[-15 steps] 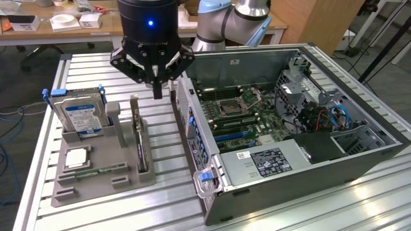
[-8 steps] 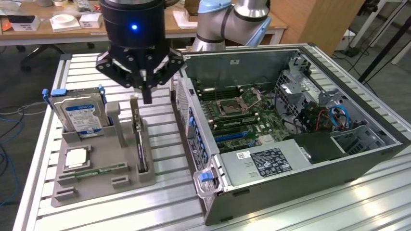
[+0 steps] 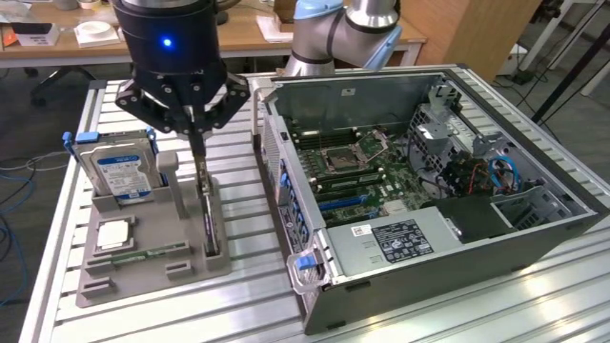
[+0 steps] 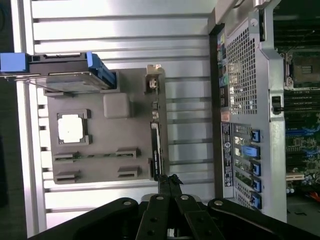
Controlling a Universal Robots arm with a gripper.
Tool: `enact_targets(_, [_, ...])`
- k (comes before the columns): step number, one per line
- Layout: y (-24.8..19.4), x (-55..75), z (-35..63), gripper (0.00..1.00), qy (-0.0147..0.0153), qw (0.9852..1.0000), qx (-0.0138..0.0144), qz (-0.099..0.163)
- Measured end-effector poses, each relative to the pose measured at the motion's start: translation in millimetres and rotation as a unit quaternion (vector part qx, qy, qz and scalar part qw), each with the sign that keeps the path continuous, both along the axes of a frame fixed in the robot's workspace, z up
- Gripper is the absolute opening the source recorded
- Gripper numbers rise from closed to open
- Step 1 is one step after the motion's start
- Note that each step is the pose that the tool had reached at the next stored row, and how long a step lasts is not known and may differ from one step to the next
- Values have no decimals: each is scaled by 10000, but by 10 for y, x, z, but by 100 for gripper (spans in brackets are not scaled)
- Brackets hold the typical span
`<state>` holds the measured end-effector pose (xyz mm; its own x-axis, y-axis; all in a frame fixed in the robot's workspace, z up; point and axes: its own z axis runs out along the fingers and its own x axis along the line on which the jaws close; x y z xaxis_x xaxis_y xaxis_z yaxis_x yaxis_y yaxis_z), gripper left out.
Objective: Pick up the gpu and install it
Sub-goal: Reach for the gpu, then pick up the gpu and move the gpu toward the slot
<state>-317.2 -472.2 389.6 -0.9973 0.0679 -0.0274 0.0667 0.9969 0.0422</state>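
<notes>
Exterior view first: the slatted metal worktop [image 3: 248, 300] carries everything. Its biggest load is the open computer case [image 3: 458, 264], lying on its side on the exterior view's right, with the motherboard [image 3: 358, 168] exposed inside. On the exterior view's left, just beside the case, sits a grey holder [image 3: 143, 275] with slots and recesses for parts.

My gripper [image 3: 193, 128] hangs over the far part of that holder. Its black fingers are drawn almost together, holding nothing, above the gpu [image 3: 207, 207]. In the wrist view the gripper [image 4: 170, 189] tapers down towards the near end of the gpu [image 4: 155, 145].

A silver hard drive [image 3: 119, 168] with a blue-white label and blue rails stands upright at the holder's far left corner, apart from the gripper.

The gpu is a thin, dark, flat card standing on its edge in a long slot along the holder's right side, the side nearest the case. Seen edge-on, it shows as little more than a narrow black strip, and it is still in the slot.

A square processor chip [image 3: 113, 234] lies flat in a recess on the holder's left, and a narrow green memory stick [image 3: 153, 251] lies just near of it.
</notes>
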Motion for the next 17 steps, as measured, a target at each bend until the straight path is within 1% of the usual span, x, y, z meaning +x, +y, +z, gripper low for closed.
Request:
enact_targets(3, [77, -14, -13, 11, -2, 10000, 0, 2])
enact_targets(6, [179, -31, -24, 11, -3, 10000, 0, 2])
enact_targets(7, [204, -50, -26, 11, -5, 10000, 1, 1])
enact_targets(17, [204, -51, -26, 11, -5, 10000, 0, 1])
